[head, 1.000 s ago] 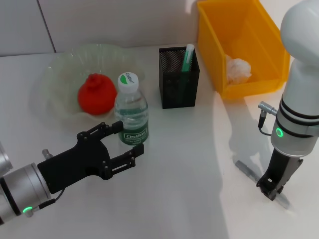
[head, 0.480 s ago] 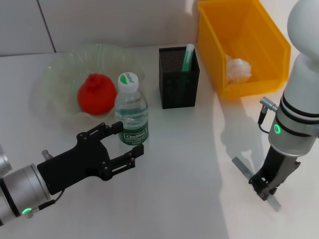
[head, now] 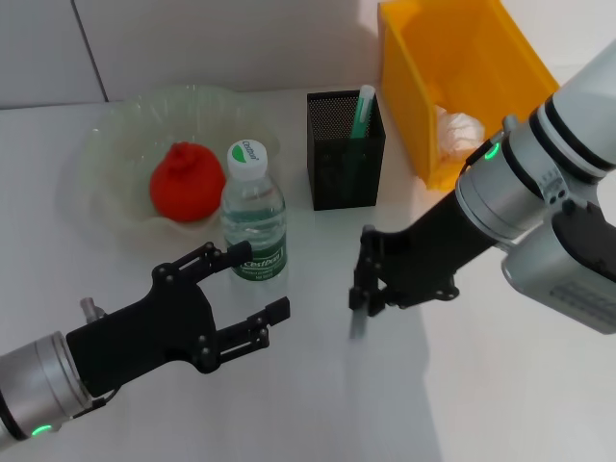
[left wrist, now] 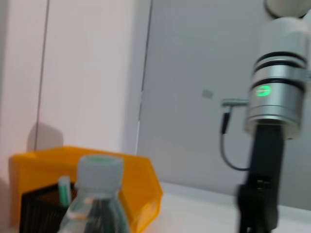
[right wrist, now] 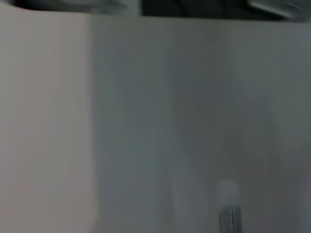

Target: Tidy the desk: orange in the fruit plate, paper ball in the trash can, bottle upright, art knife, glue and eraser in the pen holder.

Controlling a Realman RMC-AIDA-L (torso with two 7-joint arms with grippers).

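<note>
Head view | bottle upright before pen holder | right pincer maybe gripping knife

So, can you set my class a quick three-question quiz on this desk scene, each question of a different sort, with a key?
1. True or false: the orange lies in the plate.
2. Which hand holds the knife above the desk? A) left B) right
3. Fill in: the paper ball sits in the ___.

Key: 1 true; 2 B, the right hand; 3 trash can.
</note>
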